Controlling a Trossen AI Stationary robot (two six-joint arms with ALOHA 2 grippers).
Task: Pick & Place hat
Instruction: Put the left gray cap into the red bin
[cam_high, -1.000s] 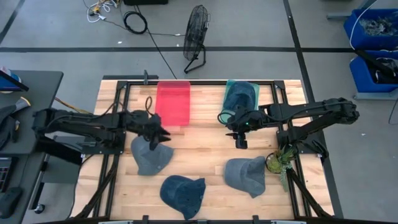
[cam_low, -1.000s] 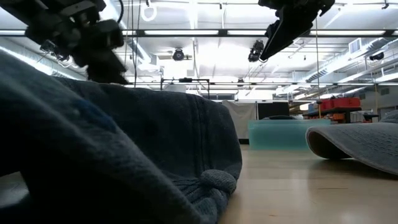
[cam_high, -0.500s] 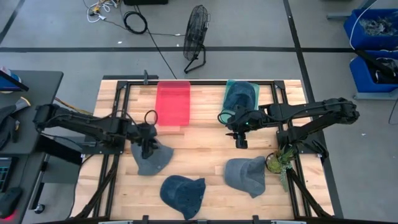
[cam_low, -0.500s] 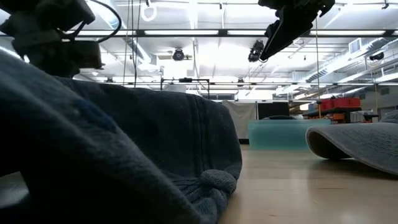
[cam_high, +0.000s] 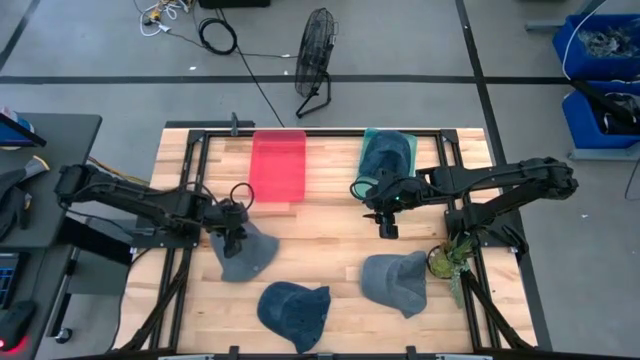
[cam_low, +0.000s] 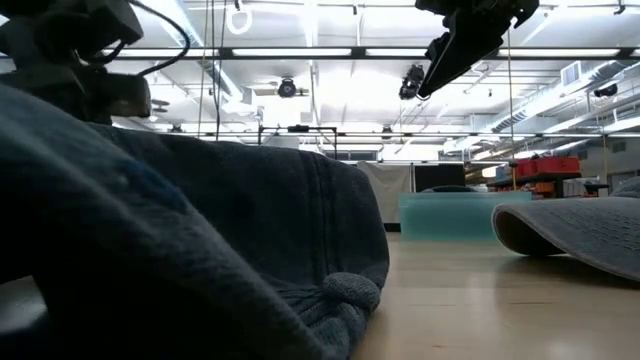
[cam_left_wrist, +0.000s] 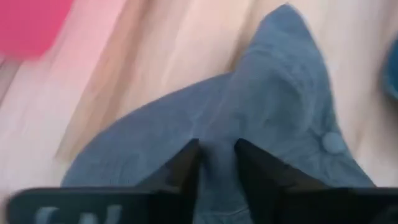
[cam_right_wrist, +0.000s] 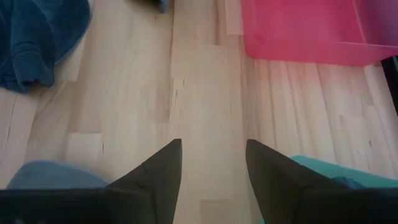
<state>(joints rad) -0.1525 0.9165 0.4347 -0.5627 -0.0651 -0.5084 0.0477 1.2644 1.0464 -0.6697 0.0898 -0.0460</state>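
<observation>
A grey-blue hat (cam_high: 246, 254) lies crown-up on the table's left half; in the left wrist view this hat (cam_left_wrist: 273, 112) takes up the middle and lower part of the picture. My left gripper (cam_high: 232, 229) is down on the hat's far left part, its fingers close together with cloth between them (cam_left_wrist: 216, 167). My right gripper (cam_high: 385, 226) hangs open above bare wood right of centre, and its fingers (cam_right_wrist: 163, 171) stand wide apart over the planks. It touches nothing. A dark blue hat (cam_high: 296, 311) and a grey hat (cam_high: 397, 282) rest near the front edge. My left gripper pinches a raised ridge of the hat's cloth (cam_left_wrist: 217, 146) between its two fingers, coming from above and pointing down. The spot is on the far left part of the crown. The hat still lies on the table; one layer or several, I cannot tell.
A red bin (cam_high: 277, 165) and a teal bin (cam_high: 388, 152) holding another blue hat sit at the far edge. A small plant (cam_high: 447, 262) stands by the right edge. In the low view the dark blue hat (cam_low: 200, 260) blocks most of the sight.
My left gripper has moved toward the table's left edge and slightly nearer, coming down onto the grey-blue hat. The hat has stayed where it lay. The right arm has kept still.
</observation>
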